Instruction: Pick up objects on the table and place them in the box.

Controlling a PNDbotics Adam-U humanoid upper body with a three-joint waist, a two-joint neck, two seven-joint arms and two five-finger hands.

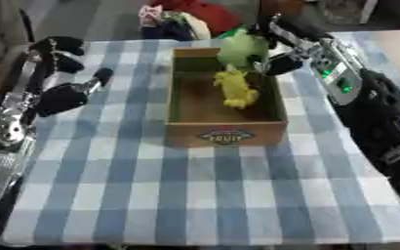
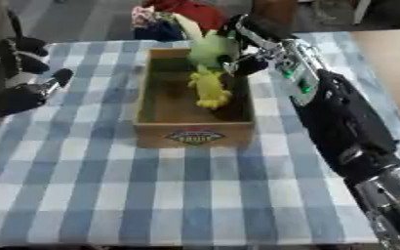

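Checked table (image 1: 195, 195) carries the box (image 1: 225, 134); above its far end the right hand (image 1: 268, 56) clutches a soft-looking, probably light green toy (image 1: 240, 46), held around its body.

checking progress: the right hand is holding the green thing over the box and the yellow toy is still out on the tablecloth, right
Not quite. The yellow toy already lies inside the box, as the left eye view shows. The rest holds: the right hand has the green thing over the box's far end.
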